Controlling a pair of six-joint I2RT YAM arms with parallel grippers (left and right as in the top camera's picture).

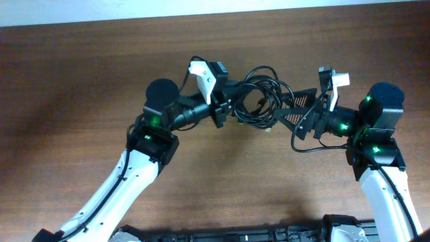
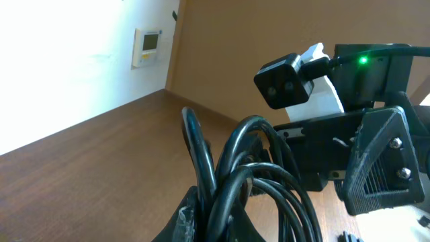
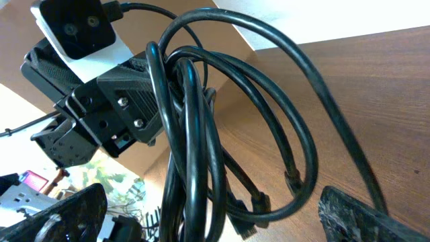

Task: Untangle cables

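Observation:
The cables (image 1: pixel 259 94) are a bundle of thin black loops held off the table between the two arms. My left gripper (image 1: pixel 227 104) is shut on the bundle's left side; in the left wrist view the cords (image 2: pixel 255 168) rise from between its pinched fingers (image 2: pixel 190 218). My right gripper (image 1: pixel 287 107) stands open at the bundle's right side. In the right wrist view the loops (image 3: pixel 195 134) hang between its spread fingertips (image 3: pixel 359 215), touching neither, with small plug ends (image 3: pixel 259 202) dangling low. The left gripper (image 3: pixel 127 114) shows behind them.
The brown wooden table (image 1: pixel 80 81) lies under both arms, its far edge along the top of the overhead view. Thicker wires fixed to the right arm (image 1: pixel 306 138) loop beside it. A wall panel (image 2: pixel 148 44) shows beyond the table.

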